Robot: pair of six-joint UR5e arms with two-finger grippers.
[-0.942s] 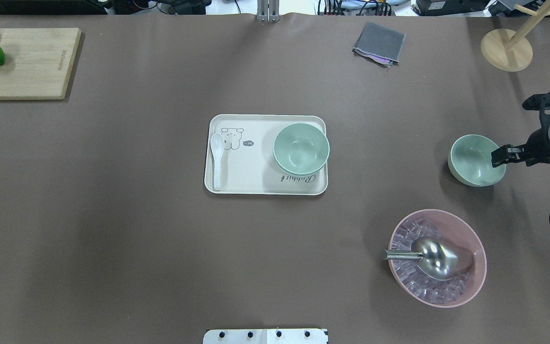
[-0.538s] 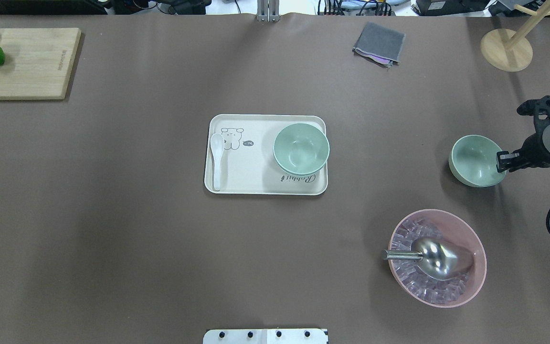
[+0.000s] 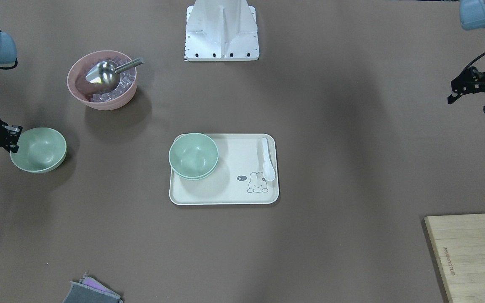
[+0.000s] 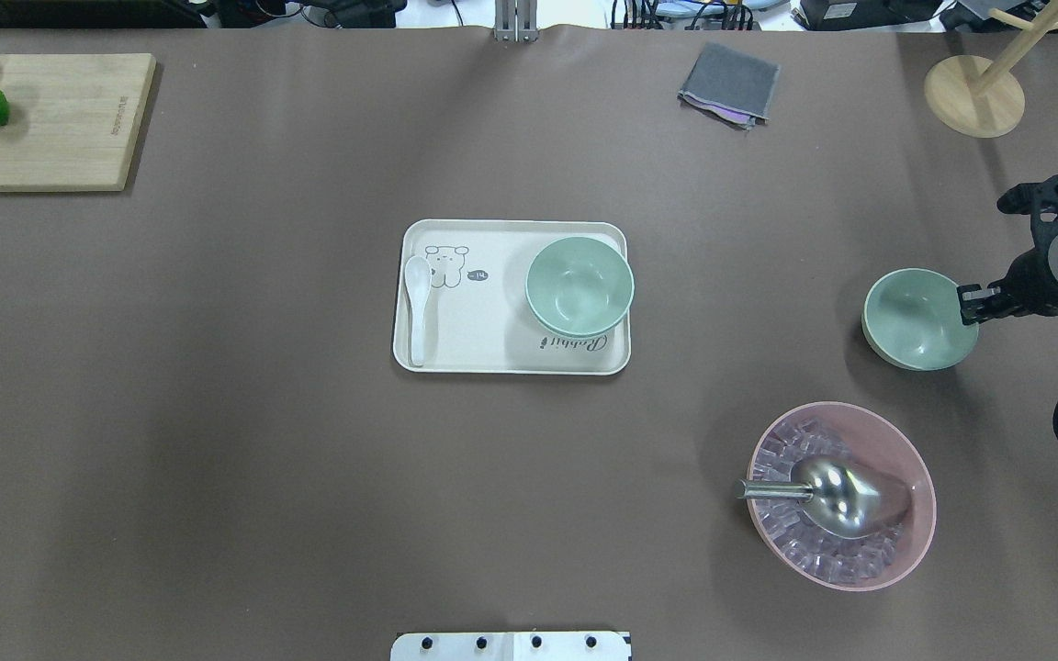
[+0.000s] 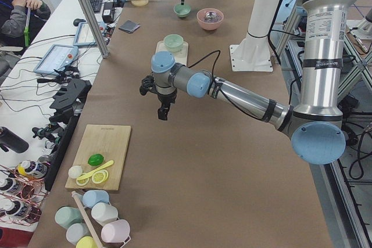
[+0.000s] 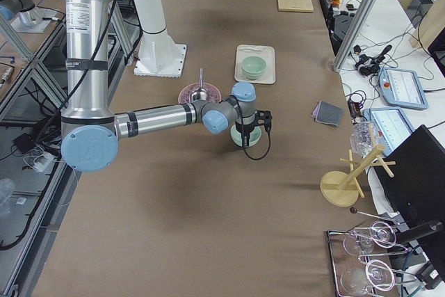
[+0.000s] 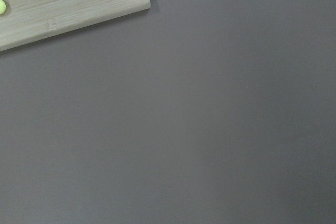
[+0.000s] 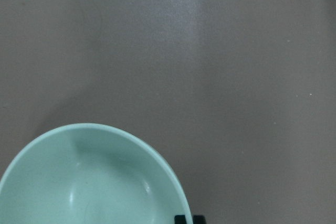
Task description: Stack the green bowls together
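Observation:
Two pale green bowls (image 4: 579, 286) sit nested on the right side of the cream tray (image 4: 492, 360); they also show in the front view (image 3: 193, 155). A third green bowl (image 4: 919, 319) stands alone on the table at the right, also seen in the front view (image 3: 38, 150) and the right wrist view (image 8: 89, 182). My right gripper (image 4: 967, 304) is at this bowl's right rim and appears shut on it; a fingertip (image 8: 184, 219) shows at the rim. My left gripper (image 3: 469, 106) is open and empty above bare table at the far left.
A pink bowl (image 4: 906, 551) with ice and a metal scoop (image 4: 823, 494) stands near the single green bowl. A white spoon (image 4: 418, 308) lies on the tray. A cutting board (image 4: 51, 119), a grey cloth (image 4: 729, 84) and a wooden stand (image 4: 974, 96) are at the far edge.
My right gripper has closed on the single bowl's right rim. That bowl has shifted slightly toward the robot. The nested bowls have not moved.

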